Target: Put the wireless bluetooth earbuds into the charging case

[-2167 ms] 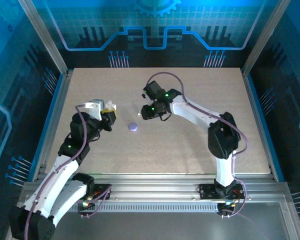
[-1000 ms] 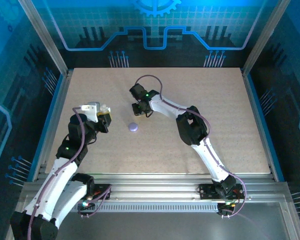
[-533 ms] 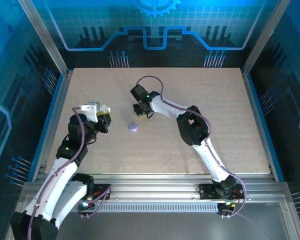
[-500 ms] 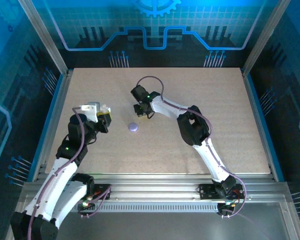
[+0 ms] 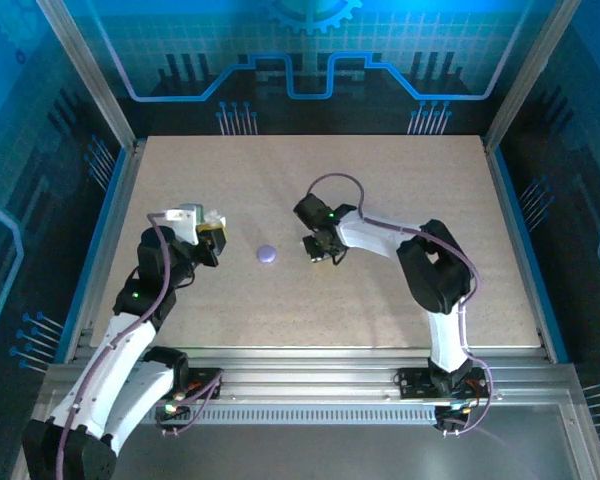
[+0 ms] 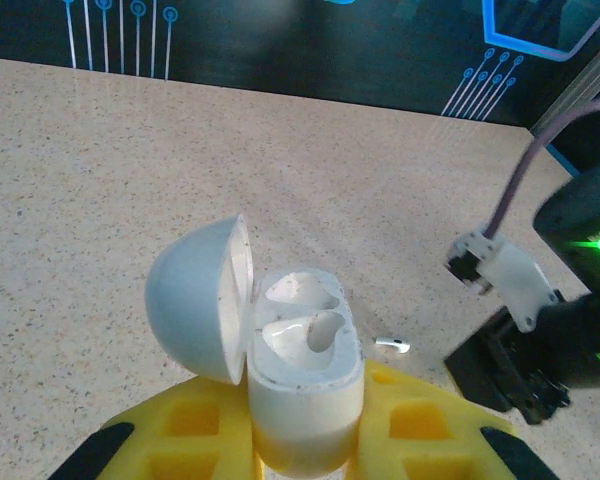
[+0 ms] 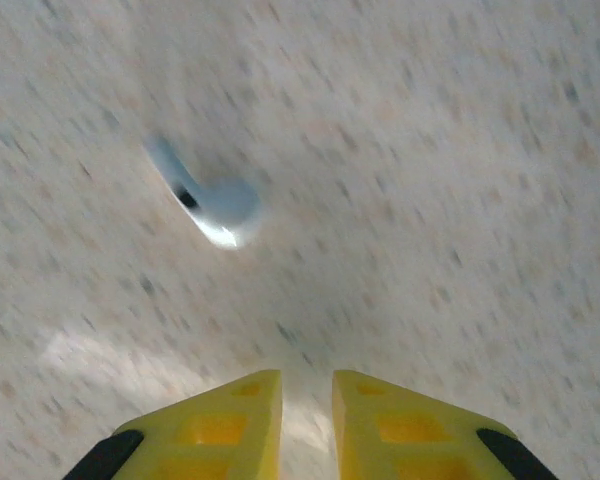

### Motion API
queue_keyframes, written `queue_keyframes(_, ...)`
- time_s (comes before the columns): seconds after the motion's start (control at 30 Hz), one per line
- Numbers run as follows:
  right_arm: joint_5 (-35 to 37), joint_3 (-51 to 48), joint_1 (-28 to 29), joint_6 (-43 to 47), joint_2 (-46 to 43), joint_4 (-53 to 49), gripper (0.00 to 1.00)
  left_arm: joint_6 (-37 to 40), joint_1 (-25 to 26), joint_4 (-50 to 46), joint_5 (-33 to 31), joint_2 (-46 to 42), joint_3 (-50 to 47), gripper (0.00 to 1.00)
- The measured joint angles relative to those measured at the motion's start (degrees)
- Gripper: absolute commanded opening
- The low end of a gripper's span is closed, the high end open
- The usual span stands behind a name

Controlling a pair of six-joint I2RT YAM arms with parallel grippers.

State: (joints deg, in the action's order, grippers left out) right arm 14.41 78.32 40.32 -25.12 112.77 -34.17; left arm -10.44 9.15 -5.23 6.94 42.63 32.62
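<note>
Left pincer [image 6: 305, 445] clamps the open case [image 6: 302, 385]; my right pincer [image 7: 306, 385] is narrow, empty. Earbud [image 7: 208, 200] lies near the middle of the tabletop [image 7: 450, 150], not inserted yet.

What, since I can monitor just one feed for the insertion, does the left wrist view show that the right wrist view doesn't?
Left wrist: the open charging case, lid swung left, clamped in the left gripper, right arm beside it. Right wrist: the right gripper, fingers close together, holding nothing. Both: the speckled table and an earbud lying loose on it, probably the same one.
</note>
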Motion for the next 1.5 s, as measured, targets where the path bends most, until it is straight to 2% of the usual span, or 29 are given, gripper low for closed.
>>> queue_keyframes(0.27,-0.22,-5.64,-1.36,-1.51,-4.07,0.2,0.26,-0.04,0.0,1.09,1.55,0.83,0.0,0.14)
queue_keyframes(0.4,-1.99,-3.67,-2.45,-3.19,-4.44,0.04,0.36,-0.04,0.0,1.2,1.9,0.87,0.0,0.14)
queue_keyframes(0.5,-2.95,0.57,-2.89,-5.9,-4.31,-0.28,0.38,-0.07,0.0,1.2,1.92,0.87,0.0,0.14)
queue_keyframes(0.67,-4.48,7.91,-2.84,-9.33,-2.03,0.81,0.37,-0.09,0.0,1.2,1.92,0.87,0.0,0.14)
queue_keyframes(1.0,-7.82,21.22,-2.82,-8.33,10.51,-0.39,0.32,-0.09,0.0,1.2,1.9,0.83,0.0,0.14)
queue_keyframes(1.5,-10.82,27.19,-2.73,-6.78,17.29,-3.43,0.27,-0.07,0.0,1.18,1.88,-0.09,0.0,0.14)
